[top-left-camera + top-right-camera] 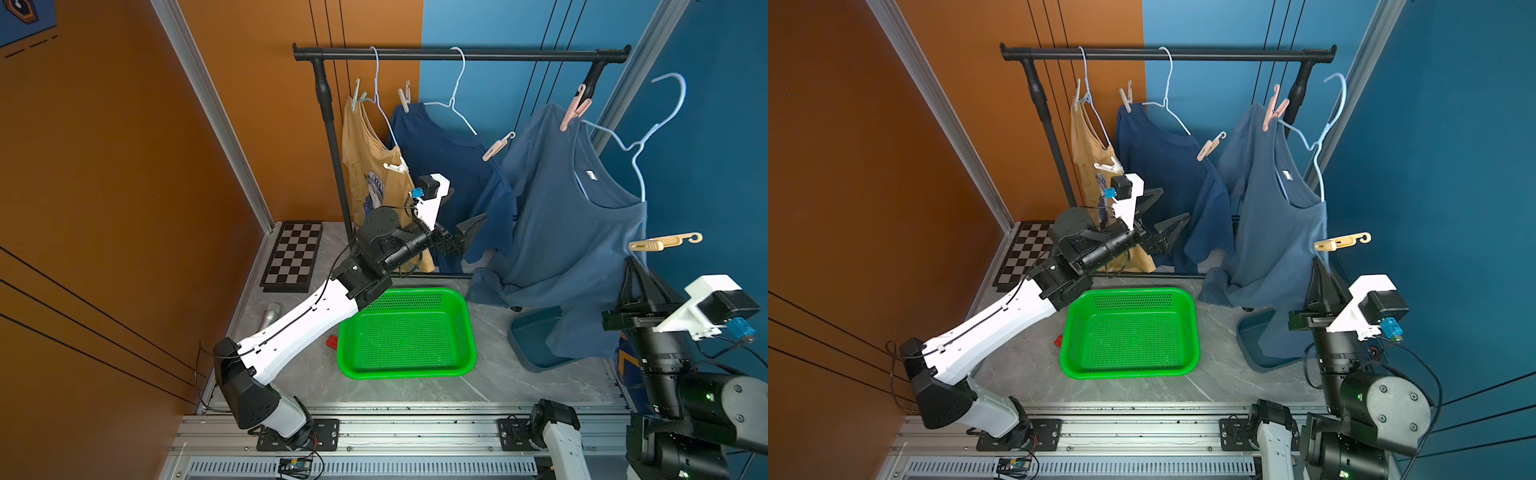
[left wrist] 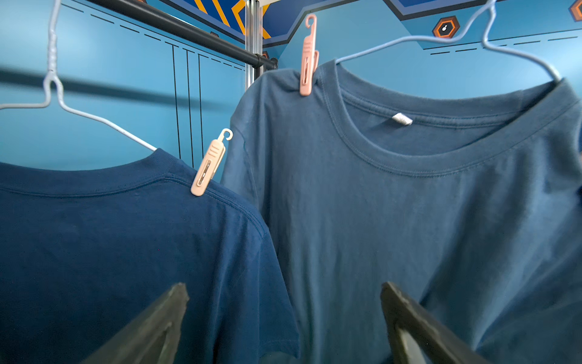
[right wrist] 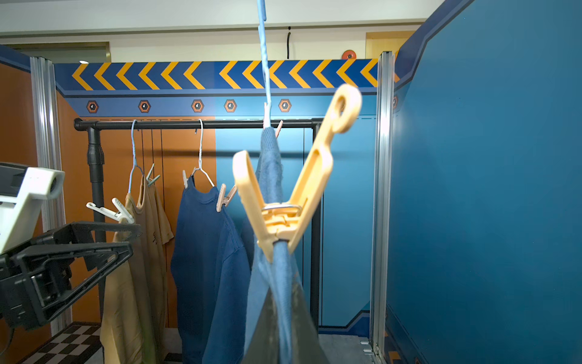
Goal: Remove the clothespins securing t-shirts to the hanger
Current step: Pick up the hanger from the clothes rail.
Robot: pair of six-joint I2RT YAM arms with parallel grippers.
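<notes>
Left gripper (image 1: 1174, 203) jaws gape wide and empty near the slate-blue t-shirt (image 1: 1275, 232). Right gripper (image 1: 1318, 266) jaws, closed, seemingly pinch it beneath its yellow clothespin (image 1: 1341, 241).

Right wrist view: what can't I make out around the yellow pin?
In the right wrist view:
Whether hanger wire sits inside yellow pin: slate shirt wraps it.
Right gripper jaws: blurred, cut by the frame edge.
Pink pin: mostly behind shirt.
</notes>
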